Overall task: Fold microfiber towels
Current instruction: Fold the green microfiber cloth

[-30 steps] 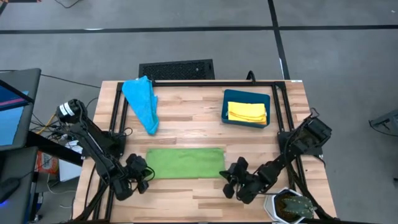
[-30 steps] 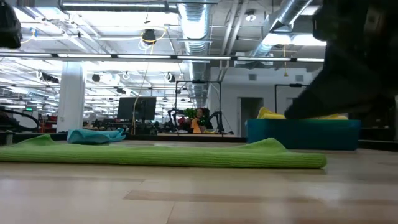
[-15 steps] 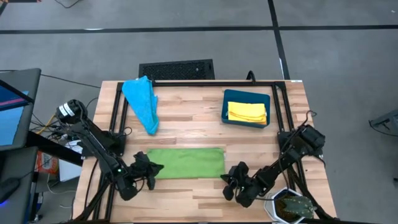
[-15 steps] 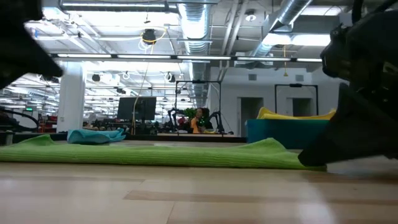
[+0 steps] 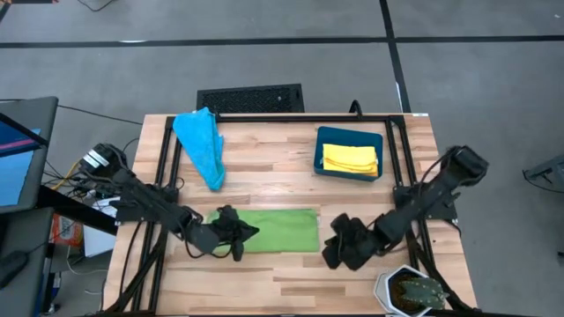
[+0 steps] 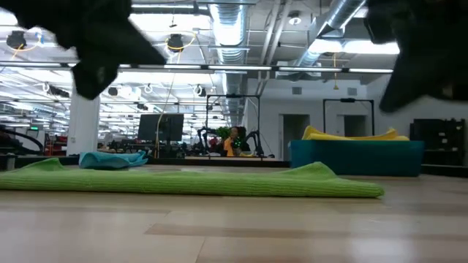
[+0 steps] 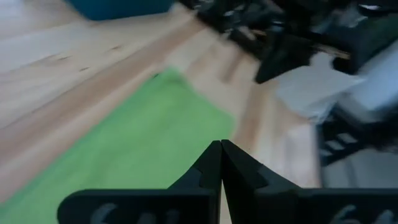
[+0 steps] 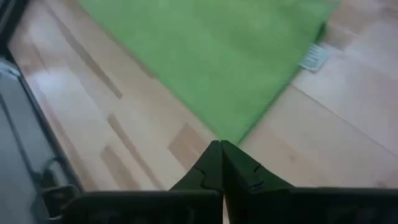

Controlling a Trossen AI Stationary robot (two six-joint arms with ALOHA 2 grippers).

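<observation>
- green towel [image 5: 269, 230] lay flat as a long strip in the lower middle of the high view, already folded once by the look of it.
- left gripper [image 5: 236, 236] sat over the strip's left end, fingers pinched together with nothing between them.
- right gripper [image 5: 339, 246] hung just off the right end, over bare table [image 5: 264, 172], also clenched and empty.
- blue towel [image 5: 201, 145] was bunched at upper left; yellow towel [image 5: 350, 158] lay in the teal bin [image 5: 321, 148] at upper right.
- my guess for the next fold: both would need to open up, drop low and pinch only the corners, then carry one end across evenly so the edges line up.
</observation>
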